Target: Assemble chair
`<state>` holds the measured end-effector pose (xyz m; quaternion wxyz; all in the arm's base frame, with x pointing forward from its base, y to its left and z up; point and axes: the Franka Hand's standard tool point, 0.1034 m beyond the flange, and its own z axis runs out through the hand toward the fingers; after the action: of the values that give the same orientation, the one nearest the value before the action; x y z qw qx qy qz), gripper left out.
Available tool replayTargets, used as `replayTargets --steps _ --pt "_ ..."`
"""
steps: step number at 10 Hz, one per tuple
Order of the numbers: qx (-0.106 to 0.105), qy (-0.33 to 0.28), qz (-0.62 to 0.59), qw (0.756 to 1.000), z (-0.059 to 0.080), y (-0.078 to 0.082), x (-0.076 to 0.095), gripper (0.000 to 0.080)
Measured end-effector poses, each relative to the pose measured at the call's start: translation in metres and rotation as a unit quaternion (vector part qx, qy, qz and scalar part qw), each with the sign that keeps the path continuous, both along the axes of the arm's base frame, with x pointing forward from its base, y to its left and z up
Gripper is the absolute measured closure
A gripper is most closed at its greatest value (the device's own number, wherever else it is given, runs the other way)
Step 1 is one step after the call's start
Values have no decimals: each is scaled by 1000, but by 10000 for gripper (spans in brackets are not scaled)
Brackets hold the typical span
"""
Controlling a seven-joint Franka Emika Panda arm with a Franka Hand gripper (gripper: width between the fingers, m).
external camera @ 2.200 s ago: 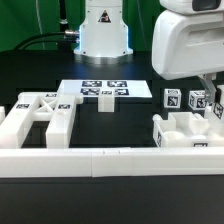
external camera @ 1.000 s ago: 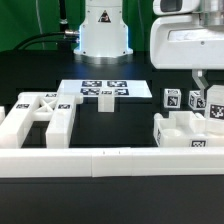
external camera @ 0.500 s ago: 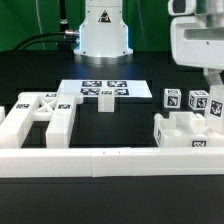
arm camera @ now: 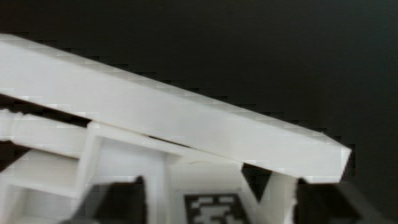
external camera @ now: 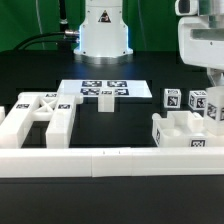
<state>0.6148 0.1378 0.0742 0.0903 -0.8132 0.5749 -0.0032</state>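
Observation:
The chair is in loose white tagged parts. An X-braced frame point(external camera: 36, 110) lies at the exterior view's left. A short leg point(external camera: 105, 103) stands by the marker board point(external camera: 85, 88). A seat piece with raised walls point(external camera: 183, 132) sits at the right, with two tagged legs point(external camera: 172, 100) point(external camera: 197, 101) behind it. My gripper point(external camera: 214, 96) hangs at the far right, its fingers down around a third tagged leg point(external camera: 216, 110). In the wrist view the gripper point(arm camera: 199, 198) has dark fingers point(arm camera: 114, 200) on both sides of that leg point(arm camera: 214, 205), with the seat piece point(arm camera: 178, 105) beyond.
A long low white border rail point(external camera: 100, 158) runs along the front. The robot base point(external camera: 103, 30) stands at the back centre, behind the marker board. Black tabletop lies between the left frame and the right parts.
The hand has shifted toward the exterior view's right over the last two seconds. Its fingers stay at the rightmost tagged leg. The seat piece has shifted slightly; the other parts have not moved.

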Motion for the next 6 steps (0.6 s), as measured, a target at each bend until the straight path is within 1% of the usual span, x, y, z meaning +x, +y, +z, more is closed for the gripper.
replayTargets --steps 1,2,3,5,6 --pt "-6 1 59 998 3 -7 -1 217" --pt "-12 -10 116 993 7 -12 2 217" --pt "-16 -15 152 988 6 -11 1 163" --pt "-23 -25 225 974 5 -11 1 154" --pt "-32 -31 293 955 4 -13 0 151"
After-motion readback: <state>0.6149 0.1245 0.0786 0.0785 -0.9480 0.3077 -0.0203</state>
